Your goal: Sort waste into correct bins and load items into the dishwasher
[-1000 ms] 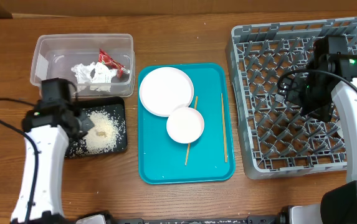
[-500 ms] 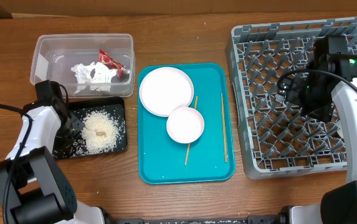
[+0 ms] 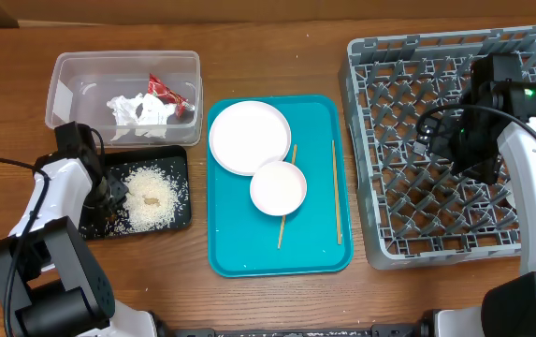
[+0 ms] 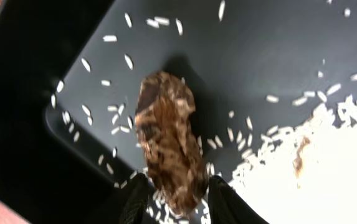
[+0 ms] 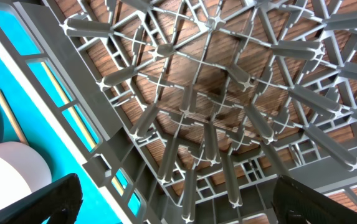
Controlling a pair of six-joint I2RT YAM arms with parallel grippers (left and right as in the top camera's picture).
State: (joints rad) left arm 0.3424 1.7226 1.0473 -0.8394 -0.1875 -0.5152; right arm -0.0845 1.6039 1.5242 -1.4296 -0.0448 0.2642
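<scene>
Left wrist: left gripper (image 4: pixel 178 202) slightly parted astride the brown scrap (image 4: pixel 166 130) on the black tray (image 4: pixel 278 50); right gripper (image 5: pixel 181 202) wide open, empty, over the rack (image 5: pixel 209 74).

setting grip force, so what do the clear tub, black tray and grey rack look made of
The clear tub is likely thin glossy plastic, judging by its see-through walls. The black tray seems to be smooth plastic with a dull sheen. The grey rack is probably rigid moulded plastic: it looks matte, with a uniform lattice and pegs.
</scene>
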